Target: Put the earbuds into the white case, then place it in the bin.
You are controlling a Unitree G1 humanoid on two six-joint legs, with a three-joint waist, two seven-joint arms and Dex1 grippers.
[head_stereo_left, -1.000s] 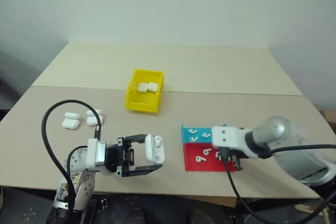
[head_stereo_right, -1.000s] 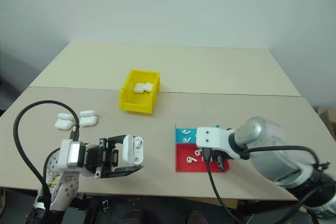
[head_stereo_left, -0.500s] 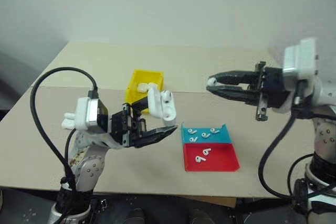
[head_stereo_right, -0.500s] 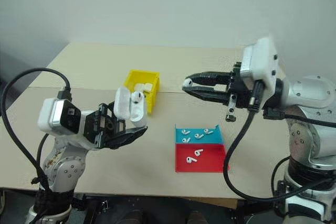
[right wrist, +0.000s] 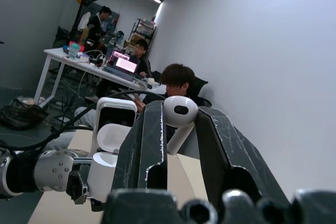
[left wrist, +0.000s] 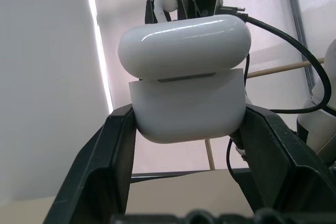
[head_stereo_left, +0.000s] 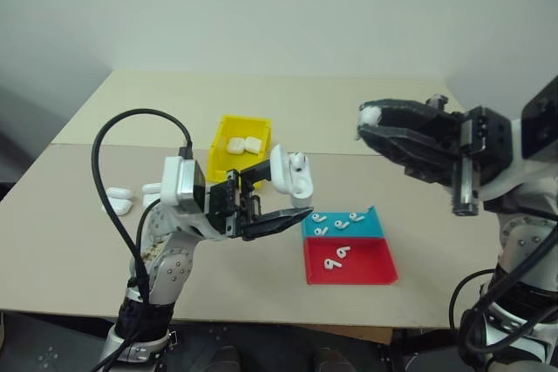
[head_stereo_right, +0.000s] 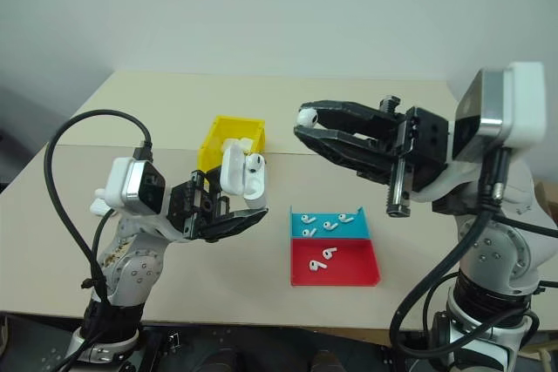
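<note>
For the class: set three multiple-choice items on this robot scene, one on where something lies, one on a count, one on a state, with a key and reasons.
1. Where do the closed white cases lie?
A. in the yellow bin
B. in the red tray
C. on the floor

2. How many earbuds lie in the red tray?
A. none
B. two
C. five

3. The white case in the left gripper is
A. shut
B. open
C. crushed

Key:
1 A, both sit inside the bin.
2 B, a pair lies there.
3 B, its lid is flipped up while the right gripper holds an earbud.
</note>
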